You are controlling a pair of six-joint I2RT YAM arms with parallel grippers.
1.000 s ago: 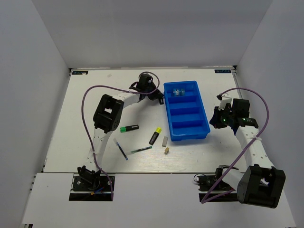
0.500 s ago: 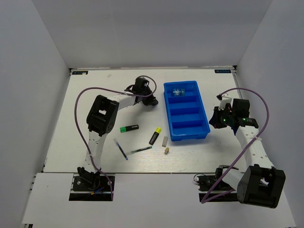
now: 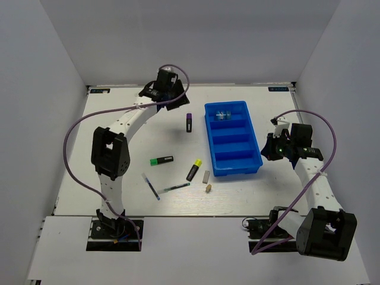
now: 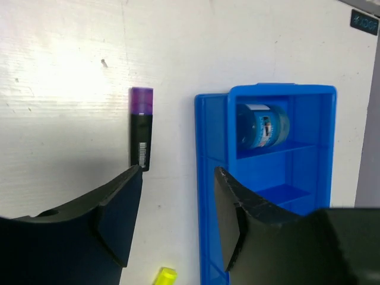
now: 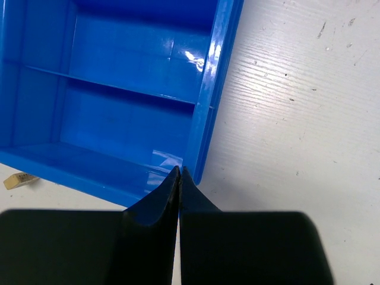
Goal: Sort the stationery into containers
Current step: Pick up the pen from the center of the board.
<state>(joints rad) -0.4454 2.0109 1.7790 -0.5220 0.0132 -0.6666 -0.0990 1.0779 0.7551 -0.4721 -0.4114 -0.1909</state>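
- Stationery (image 3: 151, 186), small loose items, mostly outside the bright blue 4-compartment plastic tray (image 4: 205, 190); only 1 piece inside, a blue pack (image 4: 262, 126) in the far compartment.
- Left on the white table (image 3: 119, 130): purple-ended black highlighter (image 4: 141, 133) just beside the tray, green-ended highlighter (image 3: 161, 160), yellow-ended highlighter (image 3: 194, 170), 2 thin pens (image 3: 176, 187), grey eraser (image 3: 206, 176), tan piece (image 3: 209, 188).
- Left gripper (image 4: 176, 178): jaws apart, empty, facing the purple-ended black highlighter.
- Right gripper (image 5: 179, 173): fingers pressed together, empty, by the tray's right wall.
- Roughly 1 of 8 sorted.
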